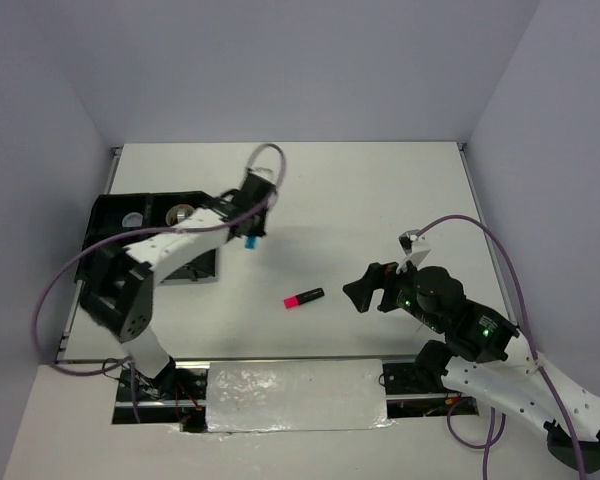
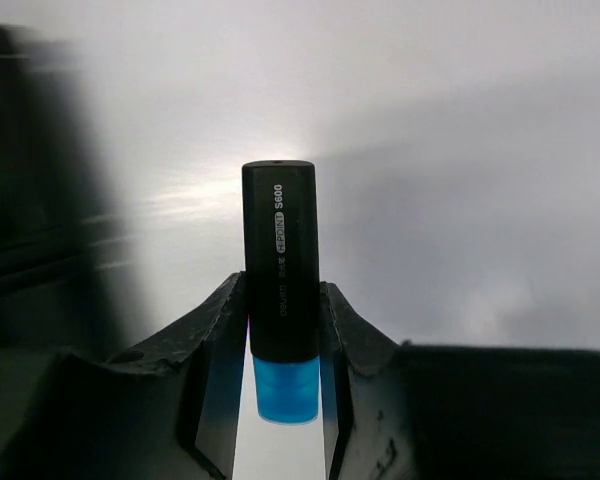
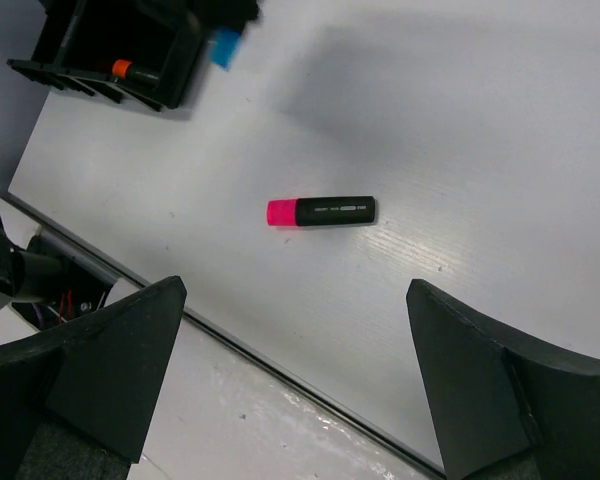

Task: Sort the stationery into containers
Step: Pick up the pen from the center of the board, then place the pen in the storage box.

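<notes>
Blue-ended highlighter (image 2: 280, 262) gripped inside left claw (image 2: 282, 292).

The short black highlighter with a blue end (image 2: 280, 230) is printed with white and grey lettering down its barrel, and the blue looks a bit see-through. It's flanked by the black left gripper (image 2: 280, 288). On the matte white surface (image 1: 380, 200), a black highlighter with a hot-pink end (image 1: 304, 297) is marked with tiny pale print. A black highlighter with an orange tip (image 3: 128, 69) can be made out in the black plastic divided tray (image 1: 105, 205). The right gripper (image 3: 295, 290) is black too. The arms are shelled in white with black joints, the cables are coloured purplish-grey, and small green lights are lit on the right arm.
</notes>
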You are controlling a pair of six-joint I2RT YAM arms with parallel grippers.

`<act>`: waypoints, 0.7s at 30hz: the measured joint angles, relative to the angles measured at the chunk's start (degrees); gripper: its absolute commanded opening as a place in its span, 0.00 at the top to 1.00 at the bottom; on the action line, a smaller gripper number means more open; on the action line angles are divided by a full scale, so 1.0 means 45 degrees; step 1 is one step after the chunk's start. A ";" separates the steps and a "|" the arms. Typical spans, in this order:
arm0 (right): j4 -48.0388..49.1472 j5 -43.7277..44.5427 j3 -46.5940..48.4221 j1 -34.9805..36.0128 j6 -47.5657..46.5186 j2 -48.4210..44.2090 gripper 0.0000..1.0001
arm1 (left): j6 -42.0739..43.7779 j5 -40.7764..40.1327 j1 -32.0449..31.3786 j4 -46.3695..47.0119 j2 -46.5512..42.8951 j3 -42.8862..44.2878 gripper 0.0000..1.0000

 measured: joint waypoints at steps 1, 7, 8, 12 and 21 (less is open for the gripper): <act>0.0000 -0.0005 0.0000 0.0000 -0.0005 -0.0005 0.00 | -0.0588 -0.0199 0.0733 -0.0097 -0.0607 -0.0058 0.89; 0.0063 -0.0189 0.0000 0.0000 -0.0053 0.0044 0.00 | -0.4245 -0.1141 0.5785 0.0389 -0.4906 -0.2297 0.67; 0.0087 -0.0253 0.0000 0.0000 -0.0073 0.0092 0.00 | -0.4833 -0.1253 0.6130 0.0379 -0.5498 -0.2773 0.66; 0.0126 -0.0461 0.0000 0.0000 -0.0102 0.0277 0.00 | -0.6839 -0.1307 0.6649 0.0321 -0.6824 -0.4347 0.65; 0.0423 -0.0806 -0.0151 0.0000 -0.0243 0.0466 0.00 | -0.8757 -0.1229 0.7951 0.0389 -0.6892 -0.5610 0.20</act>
